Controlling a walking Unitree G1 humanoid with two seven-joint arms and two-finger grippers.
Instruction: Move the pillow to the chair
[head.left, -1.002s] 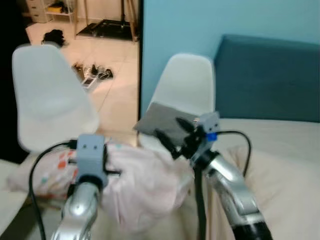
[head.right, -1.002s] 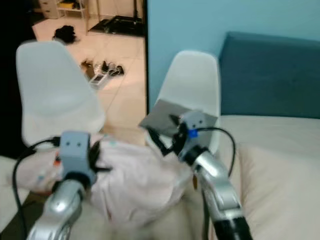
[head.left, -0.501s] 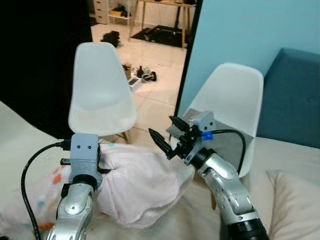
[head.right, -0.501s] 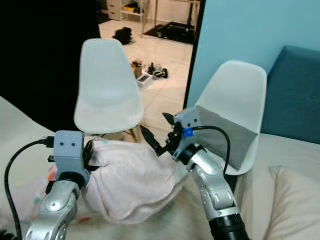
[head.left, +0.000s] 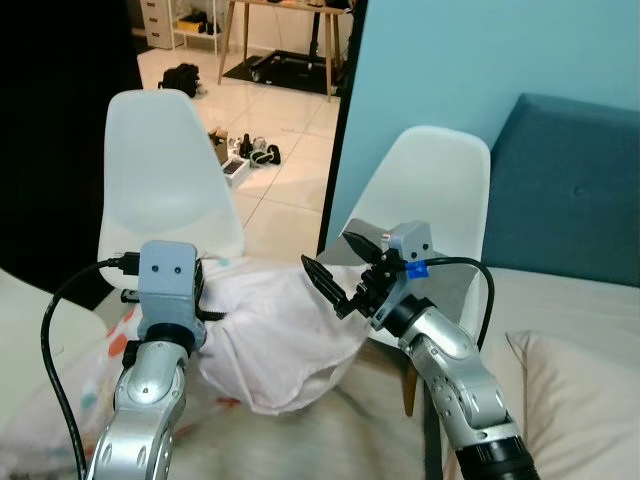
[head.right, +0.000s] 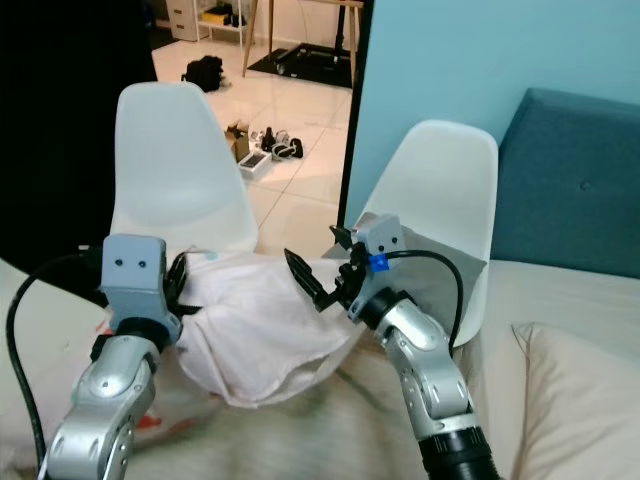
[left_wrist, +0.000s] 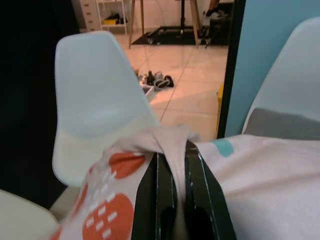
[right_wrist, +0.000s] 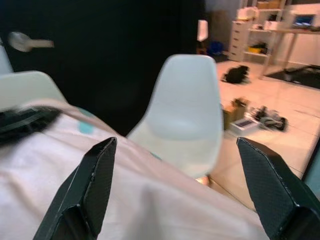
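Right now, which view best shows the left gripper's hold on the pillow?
The left wrist view: the left gripper is shut on a fold of the pillow, cloth pinched between its fingers. In both eye views the wrist camera housing hides that pinch. The right wrist view shows pillow cloth between the open right gripper.

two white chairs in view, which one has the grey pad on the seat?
The right-hand chair, against the blue wall next to the bed headboard. A grey seat pad lies on it behind the right gripper. The left chair has a bare seat.

Pillow (head.left: 275, 335) hangs before two chairs: left chair (head.left: 165, 175), right chair (head.left: 430, 190) (bed (head.left: 590, 330) rightward).
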